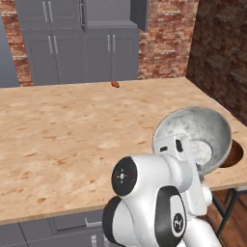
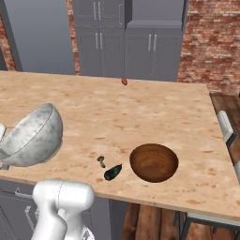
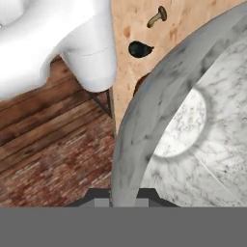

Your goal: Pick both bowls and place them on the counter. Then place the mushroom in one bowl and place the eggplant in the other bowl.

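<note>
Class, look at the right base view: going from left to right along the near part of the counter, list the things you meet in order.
Stone bowl → small stalked piece → eggplant → wooden bowl.

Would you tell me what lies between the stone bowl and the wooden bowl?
In the right base view, the eggplant and a small stalked piece lie between them.
</note>
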You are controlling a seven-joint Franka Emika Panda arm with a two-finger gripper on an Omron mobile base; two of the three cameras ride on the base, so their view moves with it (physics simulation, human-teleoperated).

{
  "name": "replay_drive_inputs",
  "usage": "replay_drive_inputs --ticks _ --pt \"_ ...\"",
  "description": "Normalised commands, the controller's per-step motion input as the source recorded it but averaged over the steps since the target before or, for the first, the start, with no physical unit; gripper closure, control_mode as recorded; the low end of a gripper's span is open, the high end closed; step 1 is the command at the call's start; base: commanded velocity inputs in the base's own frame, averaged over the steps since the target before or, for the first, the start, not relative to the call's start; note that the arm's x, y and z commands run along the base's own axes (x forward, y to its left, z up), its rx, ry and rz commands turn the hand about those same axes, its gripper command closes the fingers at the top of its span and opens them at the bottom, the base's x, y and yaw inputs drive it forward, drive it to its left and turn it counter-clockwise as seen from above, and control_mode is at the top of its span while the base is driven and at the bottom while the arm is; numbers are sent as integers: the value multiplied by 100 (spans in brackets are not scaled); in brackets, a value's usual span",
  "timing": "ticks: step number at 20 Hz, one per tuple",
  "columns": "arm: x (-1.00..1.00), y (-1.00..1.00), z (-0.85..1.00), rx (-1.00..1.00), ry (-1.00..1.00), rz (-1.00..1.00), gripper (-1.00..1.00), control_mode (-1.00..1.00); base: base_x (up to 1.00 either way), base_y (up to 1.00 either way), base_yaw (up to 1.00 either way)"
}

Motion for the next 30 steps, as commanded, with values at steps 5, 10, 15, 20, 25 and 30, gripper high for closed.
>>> replay_drive_inputs --ticks 5,10,15,20,25,30 --pt "12 24 -47 -8 20 10 100 -100 0 0 0" --pt "60 28 -18 1 19 1 100 -100 0 0 0" --pt "73 23 -30 13 17 10 100 -100 0 0 0" --pt "62 17 -29 30 3 10 100 -100 0 0 0" --pt "61 26 -28 30 0 9 100 -100 0 0 0" --pt "36 2 -49 12 0 12 100 -100 0 0 0"
